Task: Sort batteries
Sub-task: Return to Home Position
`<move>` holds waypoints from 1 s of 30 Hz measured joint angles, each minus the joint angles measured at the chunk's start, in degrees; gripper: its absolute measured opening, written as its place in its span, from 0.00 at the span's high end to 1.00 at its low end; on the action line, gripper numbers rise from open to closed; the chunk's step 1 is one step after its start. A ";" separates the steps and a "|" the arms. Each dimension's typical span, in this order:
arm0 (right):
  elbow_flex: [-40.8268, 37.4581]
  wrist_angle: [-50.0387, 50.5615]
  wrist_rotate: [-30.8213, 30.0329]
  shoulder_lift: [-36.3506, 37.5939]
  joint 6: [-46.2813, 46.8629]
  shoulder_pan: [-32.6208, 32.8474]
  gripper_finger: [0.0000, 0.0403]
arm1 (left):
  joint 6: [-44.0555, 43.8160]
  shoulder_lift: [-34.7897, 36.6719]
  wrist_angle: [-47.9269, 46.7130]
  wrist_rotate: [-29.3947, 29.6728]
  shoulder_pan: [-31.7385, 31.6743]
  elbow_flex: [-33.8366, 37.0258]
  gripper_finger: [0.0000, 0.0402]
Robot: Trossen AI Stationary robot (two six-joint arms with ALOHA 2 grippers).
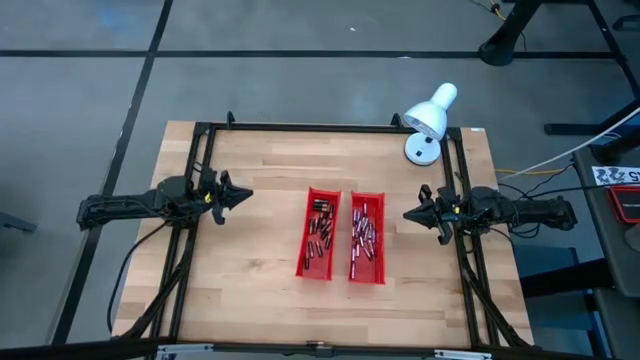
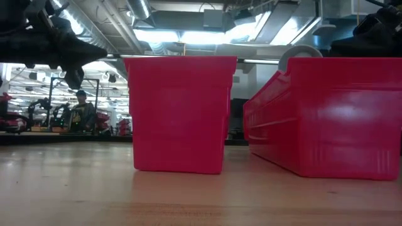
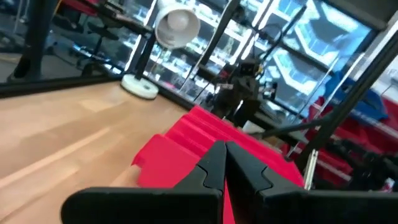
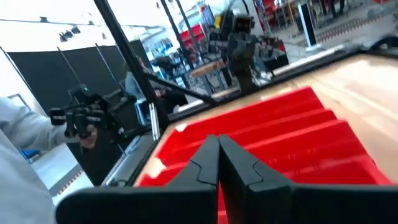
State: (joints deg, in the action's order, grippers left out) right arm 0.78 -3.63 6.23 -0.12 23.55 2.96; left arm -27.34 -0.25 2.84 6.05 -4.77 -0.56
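Two red rectangular plastic bins, one left [image 1: 303,245] and one right [image 1: 381,250], sit on a single pale wooden table [image 1: 250,270]. Two dark jointed robot arms, left [image 1: 140,206] and right [image 1: 525,212], flank them. One white domed desk lamp [image 1: 432,118] stands by. The tiny cylindrical batteries [image 1: 321,232] number well over a dozen across both bins, too small to count exactly. More than one person [image 2: 81,113] shows in the room behind.

Light, high view: bright, even overhead; desk [image 1: 260,190] uniformly lit, thin soft shadows beside arms
Low view: backlit; ceiling strip lights [image 2: 188,34] blown out w/ glare; red bins [image 2: 179,113] shaded on near faces, faint red sheen on desk below
Wrist views: left gripper [image 3: 224,148] & right gripper [image 4: 217,140] near-black vs. bright room bg; lamp [image 3: 177,28] head bright white
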 joint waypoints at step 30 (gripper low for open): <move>-0.13 2.89 -4.67 -0.24 -0.96 0.02 0.99 | 17.63 -1.09 -2.32 -5.67 0.02 -0.02 0.99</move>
State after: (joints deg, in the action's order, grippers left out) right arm 0.64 -0.74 1.56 -0.36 22.59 2.98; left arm -9.72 -1.34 0.51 0.38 -4.75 -0.58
